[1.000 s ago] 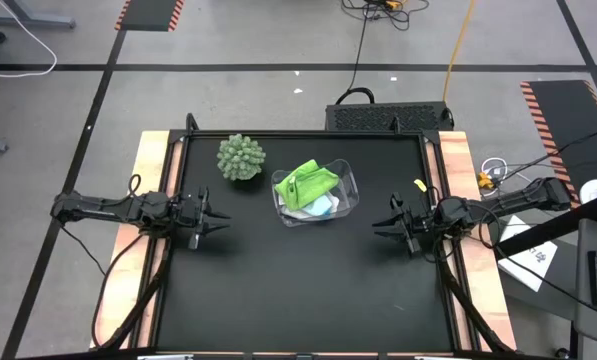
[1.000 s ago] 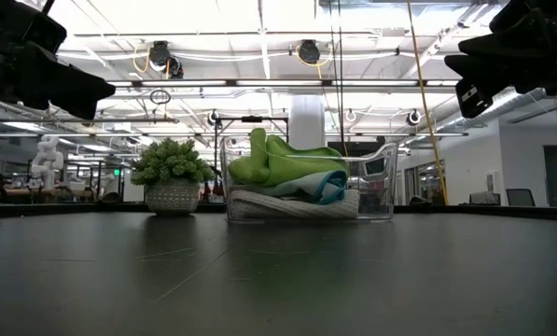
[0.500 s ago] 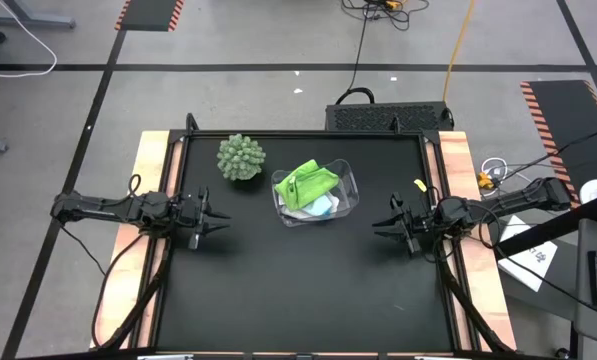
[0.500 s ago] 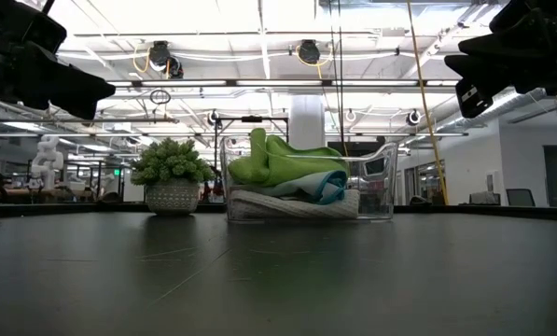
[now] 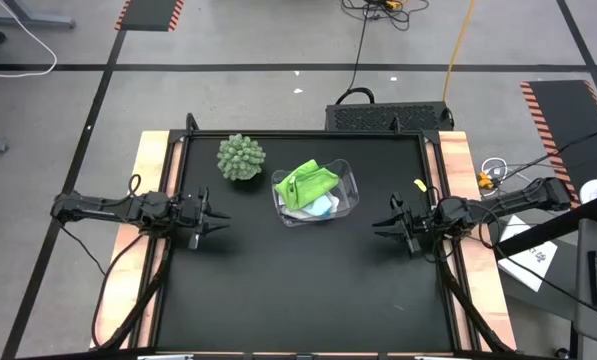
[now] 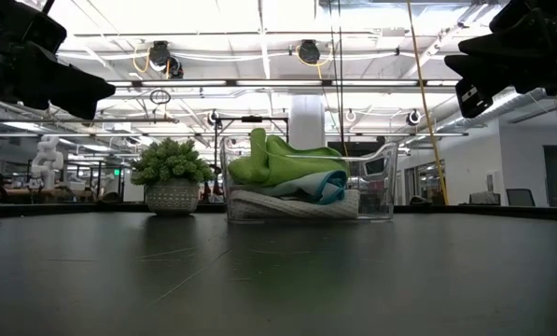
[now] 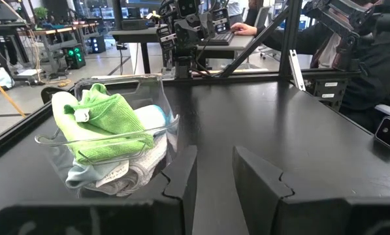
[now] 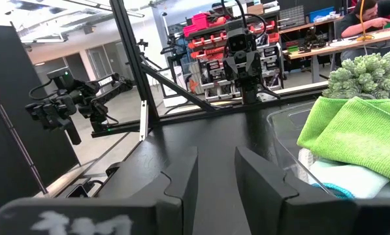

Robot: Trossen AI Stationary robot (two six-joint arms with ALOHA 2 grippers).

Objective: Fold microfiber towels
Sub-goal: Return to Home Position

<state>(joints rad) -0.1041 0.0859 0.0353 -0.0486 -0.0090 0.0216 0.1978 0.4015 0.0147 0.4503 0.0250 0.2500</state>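
Inside clear bin (image 5: 353,196), green towel (image 5: 308,182) rumpled over blue towel (image 6: 330,185), white towel (image 6: 287,206), left gripper (image 5: 218,215), right gripper (image 5: 381,227) both parted.

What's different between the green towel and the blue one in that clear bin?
The green towel lies on top; the blue towel sits under it. The green towel shows most of its surface, the blue towel only an edge. The green towel bulges above the rim of the bin; the blue towel stays below it. Both are cloths in the bin, apart from the left gripper and right gripper.
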